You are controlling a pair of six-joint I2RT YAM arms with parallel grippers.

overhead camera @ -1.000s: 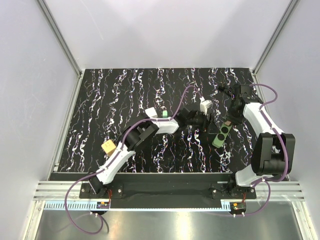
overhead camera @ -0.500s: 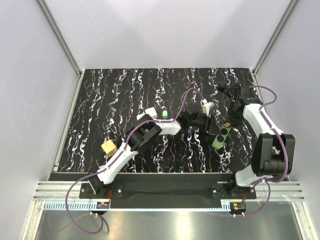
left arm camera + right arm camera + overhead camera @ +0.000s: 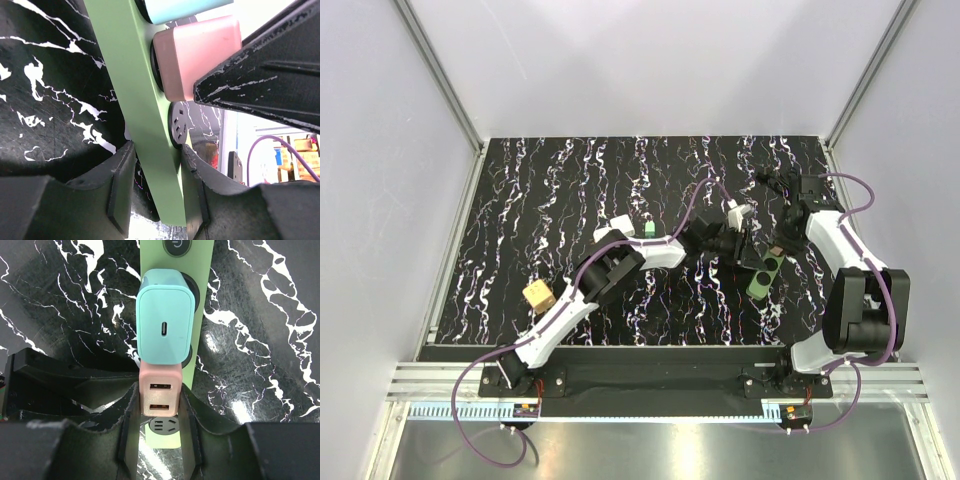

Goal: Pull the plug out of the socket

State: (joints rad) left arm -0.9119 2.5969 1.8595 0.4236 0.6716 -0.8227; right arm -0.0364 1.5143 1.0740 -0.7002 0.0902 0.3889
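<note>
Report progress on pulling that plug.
Done: the left gripper has its jaws clamped on the socket, steadying it. In hand: the right gripper has its jaws closed on the pink plug. Left: that plug is still seated beside the teal plug; pull it out.

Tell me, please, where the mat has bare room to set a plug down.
Bare mat lies far left, between the yellow block and back wall. Crowded around the socket, held by the left claw, right claw on the pink plug.

Black marbled table [image 3: 520, 200]: socket [image 3: 763, 275], yellow block [image 3: 538, 294], green block [image 3: 648, 229].
</note>
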